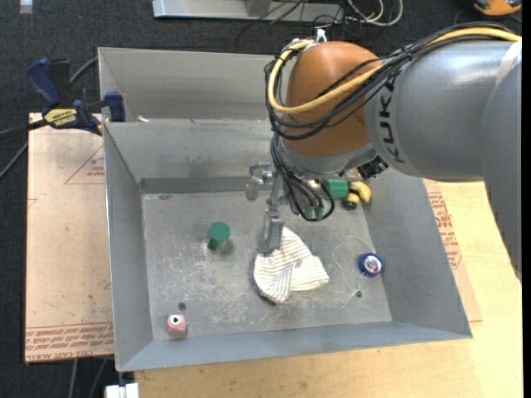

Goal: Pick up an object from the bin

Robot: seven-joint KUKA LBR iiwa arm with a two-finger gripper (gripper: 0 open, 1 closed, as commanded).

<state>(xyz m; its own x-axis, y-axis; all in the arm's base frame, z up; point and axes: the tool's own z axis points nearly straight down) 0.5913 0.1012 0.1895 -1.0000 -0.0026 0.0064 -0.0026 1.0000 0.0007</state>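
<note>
My hand [271, 237] is down near the bin floor, roughly mid-bin, its tip at the upper left edge of a crumpled white cloth with faint stripes [292, 274]. From this angle I can't tell if it's spread or pressed together, nor whether it's pinching fabric or only touching it, so no grasp to claim. The cloth is my best guess for the target: it's the thing directly under the tip, lying in a loose mound right of and below it, and soft folds give an easy pinch from above. A small green cylinder [218, 236] stands upright just to the left, apart from both hand and cloth, so it shouldn't get dragged. A blue round piece [371, 264] lies right of the cloth, also apart. Near the back wall, partly hidden under my wrist, sit a green block [337, 187] and a yellow piece [359, 195] side by side. A small pink piece [176, 324] sits well off in the near left corner. The bin [124, 239] has sloping walls, and the cloth lies on the flat floor well clear of all of them, so I judge a straight vertical lift has room. Main risk: the cloth unfolds and hangs low, so the lift needs height before any sideways move over the rim.
</note>
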